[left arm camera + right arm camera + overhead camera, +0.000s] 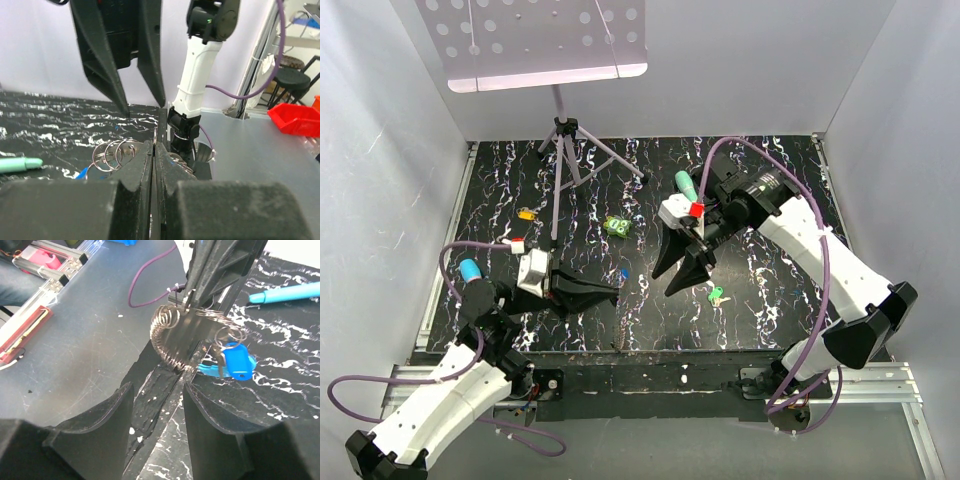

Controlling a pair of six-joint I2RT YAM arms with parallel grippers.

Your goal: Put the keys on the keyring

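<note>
I am pinching the keyring (167, 345) in my left pincer (617, 292).
From above, my right pincer (663, 284) is standing open beside it; left wrist, it is poking from shut jaws; right wrist, it is hanging ahead.

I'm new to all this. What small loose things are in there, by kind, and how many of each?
Keys: 3, a yellow-orange key, a light green key and a blue key
Keyring: 1, held by the left gripper
Pens: 2
Green block: 1
Total: 7
</note>
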